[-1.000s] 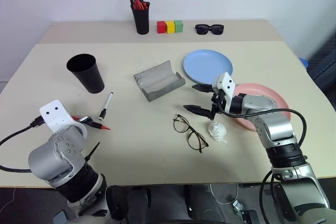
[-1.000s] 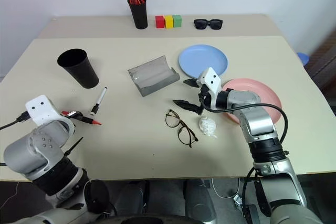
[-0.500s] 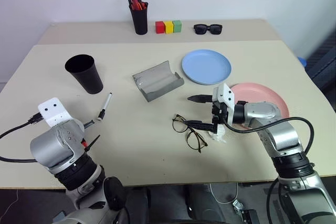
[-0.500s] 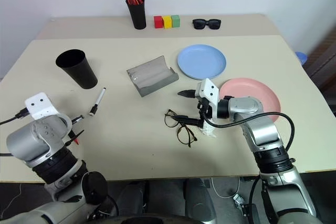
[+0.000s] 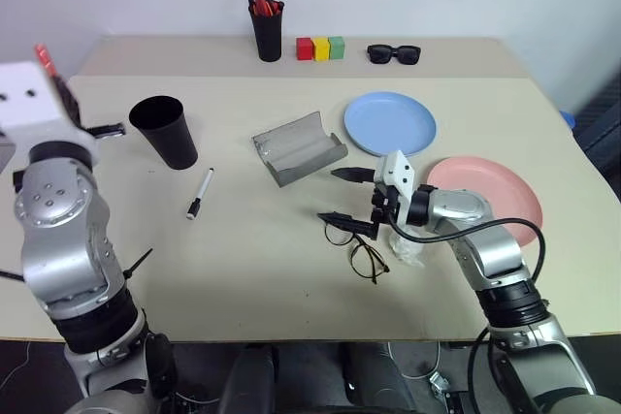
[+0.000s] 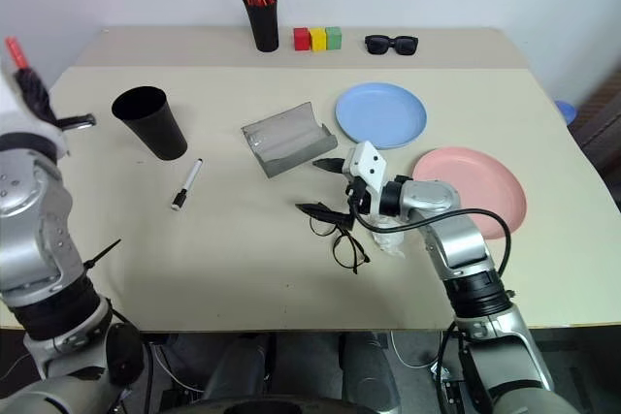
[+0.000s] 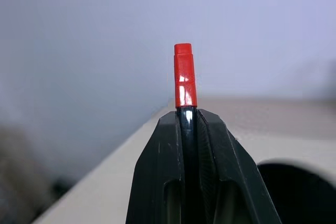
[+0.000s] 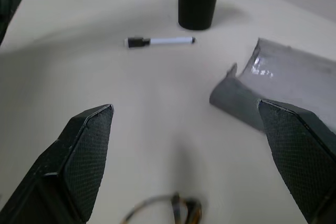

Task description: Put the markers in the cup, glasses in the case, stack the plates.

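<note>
At the far left the left gripper (image 7: 188, 124) is clamped tight on the dark marker (image 7: 185, 82), whose red end sticks up past the fingertips; it hangs raised above the table (image 5: 243, 269), with the black cup (image 5: 167, 130) just to its right and lower. The marker looks light, stiff and smooth, so a firm pinch on the barrel suits it, and it should drop freely into the wide rim. Nearer than the cup, slightly to its right, the white marker (image 5: 199, 193) lies flat on the table, equally light and prone to roll; mid-barrel is the place to take it.

The grey case (image 5: 297, 147) lies open just ahead of the right gripper (image 5: 342, 196), whose jaws stand wide and empty. The glasses (image 5: 355, 244) lie directly beneath its lower finger; thin wire and lenses look fragile and springy, so the bridge seems the safest hold. Further right lie the blue plate (image 5: 390, 124) and pink plate (image 5: 485, 193), rigid, shallow, best taken by the rim.
</note>
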`<state>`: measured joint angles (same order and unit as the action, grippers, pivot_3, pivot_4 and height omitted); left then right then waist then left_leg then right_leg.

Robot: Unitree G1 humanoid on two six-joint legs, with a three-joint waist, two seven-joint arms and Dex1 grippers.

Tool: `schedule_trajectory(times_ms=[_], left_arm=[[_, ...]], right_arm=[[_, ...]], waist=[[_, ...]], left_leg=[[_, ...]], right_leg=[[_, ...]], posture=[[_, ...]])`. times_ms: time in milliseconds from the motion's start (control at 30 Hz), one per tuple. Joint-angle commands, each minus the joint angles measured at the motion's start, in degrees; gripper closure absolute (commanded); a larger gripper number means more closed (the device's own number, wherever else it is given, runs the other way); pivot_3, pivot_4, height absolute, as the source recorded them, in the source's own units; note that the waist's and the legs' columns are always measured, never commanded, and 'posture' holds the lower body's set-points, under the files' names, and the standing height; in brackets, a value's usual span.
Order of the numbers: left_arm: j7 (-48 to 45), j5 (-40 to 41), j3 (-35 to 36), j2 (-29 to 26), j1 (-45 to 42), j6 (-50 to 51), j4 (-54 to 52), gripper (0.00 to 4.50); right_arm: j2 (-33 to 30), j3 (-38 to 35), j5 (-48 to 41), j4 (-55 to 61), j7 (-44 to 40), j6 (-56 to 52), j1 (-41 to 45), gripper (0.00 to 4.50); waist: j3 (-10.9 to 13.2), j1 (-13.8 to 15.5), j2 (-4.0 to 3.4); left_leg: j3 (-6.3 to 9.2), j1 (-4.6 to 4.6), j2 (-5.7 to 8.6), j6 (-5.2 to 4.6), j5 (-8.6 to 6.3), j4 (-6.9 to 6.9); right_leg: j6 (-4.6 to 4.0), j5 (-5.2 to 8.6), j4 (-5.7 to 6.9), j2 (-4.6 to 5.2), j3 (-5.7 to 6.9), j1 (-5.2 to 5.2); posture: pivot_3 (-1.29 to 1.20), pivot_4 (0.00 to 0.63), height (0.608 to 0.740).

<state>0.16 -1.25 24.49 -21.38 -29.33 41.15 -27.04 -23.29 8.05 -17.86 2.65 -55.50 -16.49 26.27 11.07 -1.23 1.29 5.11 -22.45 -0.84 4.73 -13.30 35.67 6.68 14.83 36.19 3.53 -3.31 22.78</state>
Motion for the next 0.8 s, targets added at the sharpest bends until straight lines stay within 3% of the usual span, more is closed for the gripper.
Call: schedule_trajectory(times_ms=[33, 400, 800], left_arm=[[-0.30, -0.61, -3.09, -2.06, -5.76, -10.64, 9.79, 4.45], [1.23, -0.02, -6.58, -2.68, -16.03, -36.80, 42.27, 4.45], [1.23, 2.45, -7.53, -1.06, -16.26, -46.72, 53.97, 4.45]], right_arm=[[3.39, -0.92, -1.29, 2.33, 3.73, 0.15, 3.19, 0.00], [9.31, 0.99, -1.13, 7.43, 11.74, -3.25, 4.51, 0.00], [9.88, 2.68, -3.40, 12.93, 12.88, -7.44, 1.98, 0.00]], waist=[[0.00, -0.01, 0.00], [0.00, 0.10, 0.00], [0.00, 0.12, 0.00]], left_leg=[[0.01, 0.00, -0.02, 0.00, 0.00, 0.00], [0.01, -0.05, -0.02, -0.01, 0.00, -0.14], [0.01, -0.05, -0.02, -0.02, 0.01, -0.10]], right_leg=[[-0.01, -0.01, 0.00, -0.03, 0.00, 0.01], [0.10, -0.08, 0.04, -0.02, 0.02, 0.15], [0.11, -0.08, 0.07, -0.02, 0.02, 0.14]], posture=[[0.00, 0.150, 0.740], [0.00, 0.150, 0.740], [0.00, 0.150, 0.740]])
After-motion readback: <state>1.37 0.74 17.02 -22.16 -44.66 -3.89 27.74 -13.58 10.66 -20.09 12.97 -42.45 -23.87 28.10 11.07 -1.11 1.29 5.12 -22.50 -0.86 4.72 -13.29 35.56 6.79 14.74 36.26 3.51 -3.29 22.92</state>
